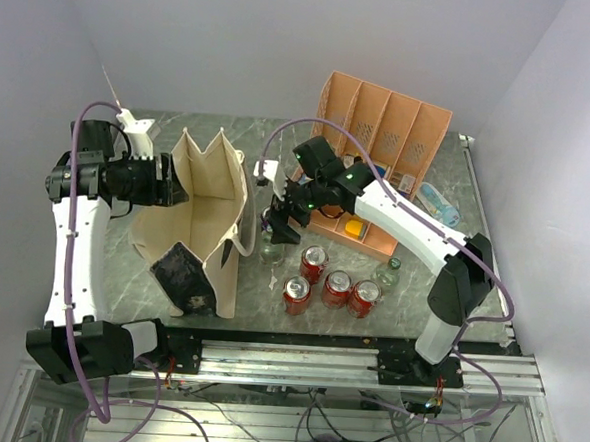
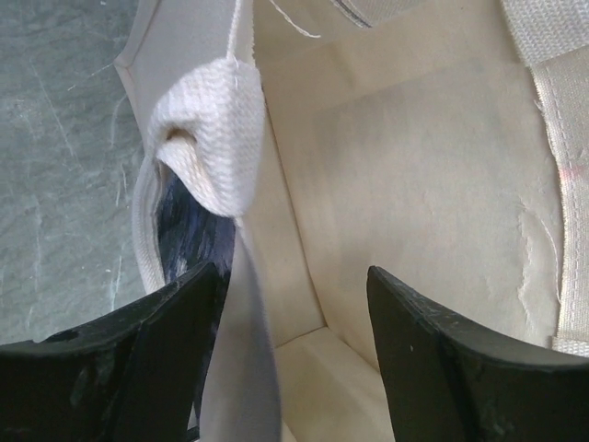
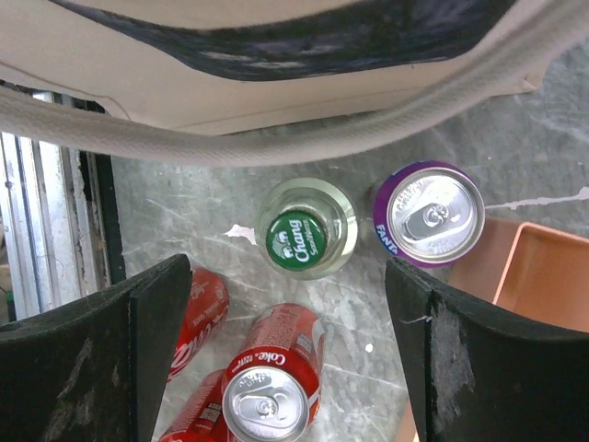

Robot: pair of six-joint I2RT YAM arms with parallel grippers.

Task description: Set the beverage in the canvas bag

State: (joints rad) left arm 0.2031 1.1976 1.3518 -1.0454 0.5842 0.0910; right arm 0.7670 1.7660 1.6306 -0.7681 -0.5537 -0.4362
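1. The likeliest beverage, a clear glass bottle with a green cap, stands upright on the grey marbled table. It is just beside the bag's long side, outside it, and not lifted.
2. The tall cream-beige canvas bag stands at the table's left with its mouth open and its dark mottled panel at the near end. What shows of its inside holds no drink, so the placing is all yet to do.
3. The right gripper hangs above the bottle with its fingers spread wide, touching nothing. The bottle sits roughly between them, so I judge this the approach to the pick.
4. The left gripper is at the bag's left rim, fingers spread. The fabric edge and a handle strap lie between them, unclamped.
5. A purple soft-drink can stands just beside the bottle, red cola cans cluster nearer the bases, and an orange-pink divided organizer stands behind.
6. Left to do: grip, lift, carry over the mouth, lower, release.
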